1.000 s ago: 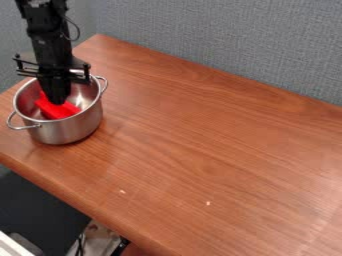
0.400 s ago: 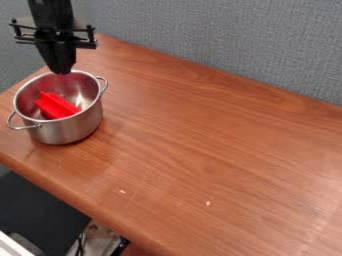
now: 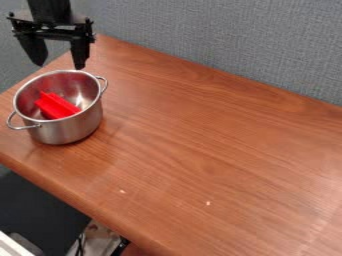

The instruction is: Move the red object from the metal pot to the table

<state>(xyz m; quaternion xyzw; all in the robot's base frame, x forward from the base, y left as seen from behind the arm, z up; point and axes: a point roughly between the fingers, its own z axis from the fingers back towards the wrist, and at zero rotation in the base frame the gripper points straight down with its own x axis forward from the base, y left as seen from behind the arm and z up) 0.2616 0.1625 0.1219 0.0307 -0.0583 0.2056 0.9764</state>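
Note:
The red object (image 3: 55,104) lies slanted inside the metal pot (image 3: 58,111), which stands near the left corner of the table (image 3: 214,140). My gripper (image 3: 54,52) hangs above the pot's far rim, well clear of the red object. Its two dark fingers (image 3: 83,54) are spread apart with nothing between them, so it is open and empty.
A grey textured wall runs behind the table. The table's front edge drops off to dark floor and clutter at the lower left. The pot's loop handles stick out at its left (image 3: 12,122) and upper right.
The gripper was down in the pot, shut at the red object. It has risen out of the pot and opened. The red object stays in the pot.

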